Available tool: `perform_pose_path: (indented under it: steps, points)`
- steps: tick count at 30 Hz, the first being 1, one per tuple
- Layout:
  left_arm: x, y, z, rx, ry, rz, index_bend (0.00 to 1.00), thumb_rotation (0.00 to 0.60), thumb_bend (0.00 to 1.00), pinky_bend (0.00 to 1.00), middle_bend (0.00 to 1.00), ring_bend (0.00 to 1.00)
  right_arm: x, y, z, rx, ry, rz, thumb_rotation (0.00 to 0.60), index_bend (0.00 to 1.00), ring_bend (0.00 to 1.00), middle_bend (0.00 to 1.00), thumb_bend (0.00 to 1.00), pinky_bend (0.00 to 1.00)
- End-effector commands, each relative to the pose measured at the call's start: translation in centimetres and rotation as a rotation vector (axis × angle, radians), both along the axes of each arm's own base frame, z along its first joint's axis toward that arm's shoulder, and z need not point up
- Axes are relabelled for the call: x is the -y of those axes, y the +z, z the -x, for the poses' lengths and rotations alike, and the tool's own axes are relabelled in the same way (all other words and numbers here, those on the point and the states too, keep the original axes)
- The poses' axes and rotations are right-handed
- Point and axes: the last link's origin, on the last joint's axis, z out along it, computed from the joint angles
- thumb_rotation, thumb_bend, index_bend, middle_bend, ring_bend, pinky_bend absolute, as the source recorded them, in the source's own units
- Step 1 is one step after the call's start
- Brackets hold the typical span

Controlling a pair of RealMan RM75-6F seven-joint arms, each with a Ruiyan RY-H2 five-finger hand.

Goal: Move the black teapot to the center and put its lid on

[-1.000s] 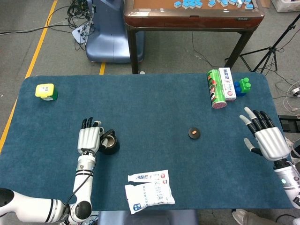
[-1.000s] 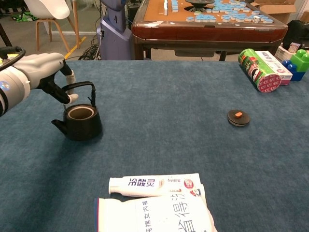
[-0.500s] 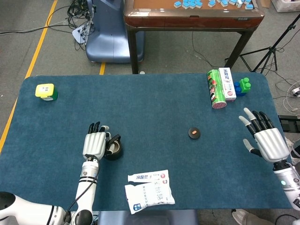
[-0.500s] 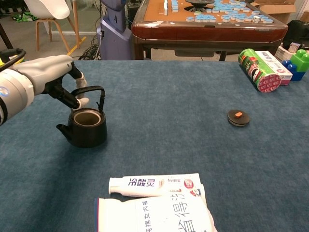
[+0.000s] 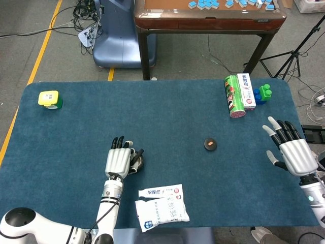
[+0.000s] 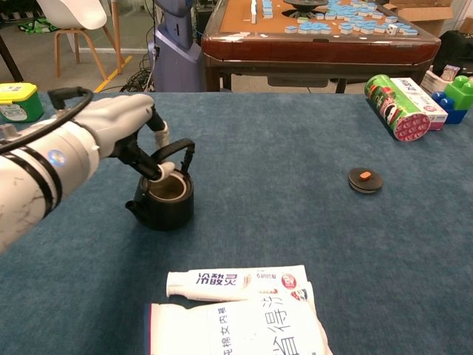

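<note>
The black teapot [image 6: 164,204] stands without its lid on the blue table, left of the middle; in the head view only its edge [image 5: 138,161] shows beside my hand. My left hand [image 6: 131,134] [image 5: 120,161] grips the teapot's thick black handle from the left side. The round black lid [image 6: 365,180] [image 5: 210,144] with an orange knob lies flat to the right of the middle. My right hand [image 5: 292,150] hovers open at the table's right edge, fingers spread, away from the lid.
A white toothpaste tube and packet [image 6: 244,307] [image 5: 161,206] lie at the front edge, just ahead of the teapot. A green can, a box and toy blocks [image 5: 258,97] sit at the back right. A yellow-green container [image 5: 50,99] is at the back left.
My left hand has carried the teapot to the right, toward the middle of the table. The right hand has drifted slightly right; the lid has not moved.
</note>
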Motion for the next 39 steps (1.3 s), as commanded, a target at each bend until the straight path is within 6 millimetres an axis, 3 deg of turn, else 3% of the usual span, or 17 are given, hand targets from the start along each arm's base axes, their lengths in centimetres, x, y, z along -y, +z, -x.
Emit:
perform_pose_path:
  steps: [1,11,22,39]
  points:
    - [0.2,-0.7,-2.0,0.003,-0.022,-0.008,0.69,0.600,0.36,0.00,0.24,0.00,-0.1,0.1,0.4,0.007,-0.005,0.001,0.600,0.10,0.00,0.00,0.41,0.00]
    - [0.4,-2.6,-6.9,-0.009,-0.082,-0.005,0.69,0.600,0.36,0.00,0.24,0.00,0.1,0.7,1.9,0.024,-0.037,0.009,0.600,0.10,0.00,0.00,0.41,0.00]
    - [-0.7,-3.8,-9.4,0.003,-0.100,0.024,0.69,0.600,0.36,0.00,0.24,0.00,0.0,1.0,2.6,0.030,-0.053,0.010,0.600,0.10,0.00,0.00,0.41,0.00]
    - [-4.7,-7.7,-12.9,-0.049,-0.139,0.088,0.69,0.600,0.36,0.00,0.24,0.00,1.6,1.7,4.0,0.023,-0.127,0.028,0.600,0.10,0.00,0.00,0.41,0.00]
